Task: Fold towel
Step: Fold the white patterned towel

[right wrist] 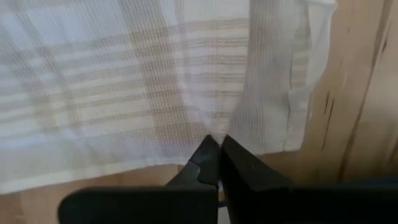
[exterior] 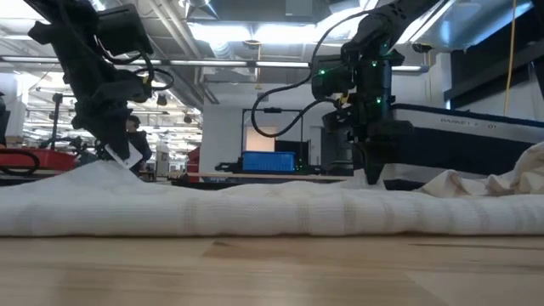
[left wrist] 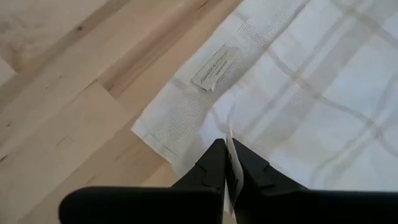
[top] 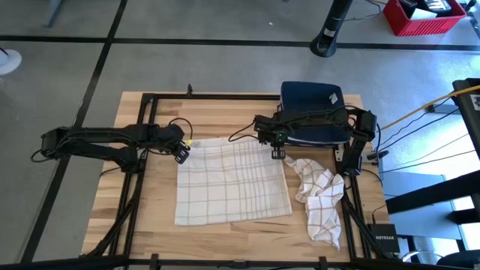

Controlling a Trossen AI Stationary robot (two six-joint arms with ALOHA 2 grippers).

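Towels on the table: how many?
2: flat towel at table centre, both grippers pinching its far corners; crumpled towel to its right. No others visible.

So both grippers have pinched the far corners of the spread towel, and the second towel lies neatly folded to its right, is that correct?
Not quite: the second towel lies crumpled, not folded, as the high view shows. The left gripper and right gripper are indeed shut on the spread towel's far corners.
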